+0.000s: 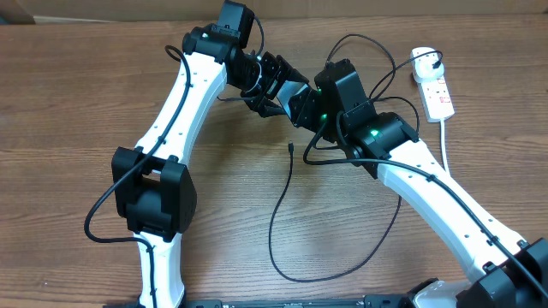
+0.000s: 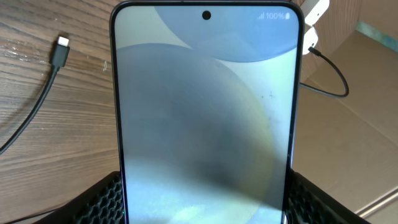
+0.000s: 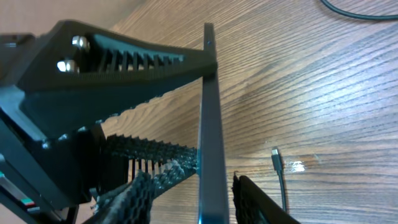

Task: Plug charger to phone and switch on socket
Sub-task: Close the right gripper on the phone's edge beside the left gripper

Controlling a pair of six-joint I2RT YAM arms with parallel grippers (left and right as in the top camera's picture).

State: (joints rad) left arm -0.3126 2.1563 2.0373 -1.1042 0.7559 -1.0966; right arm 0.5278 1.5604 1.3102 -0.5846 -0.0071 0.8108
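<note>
L gripper (image 2: pixel 205 205) pinching phone (image 2: pixel 205 124) | R gripper (image 3: pixel 186 186) open around phone edge | charger (image 2: pixel 60 50) tip loose on table (image 1: pixel 68 103)

Brown wood-grain surface (image 1: pixel 77 103) under my arms, grain running roughly left to right in the overhead view.

Lying on it: long thin black charger cable (image 1: pixel 278 239), swept into a wide open loop across the near middle of the surface. Its small black connector tip (image 1: pixel 292 146) rests flat on the wood, free, with bare grain all round it. Same tip shows at upper left of my left wrist view (image 2: pixel 61 50) and low right of my right wrist view (image 3: pixel 276 157).

Far right: small white elongated power strip (image 1: pixel 433 84), flat on the surface. Thick white cord (image 1: pixel 445 141) trails from it toward the near edge.
</note>
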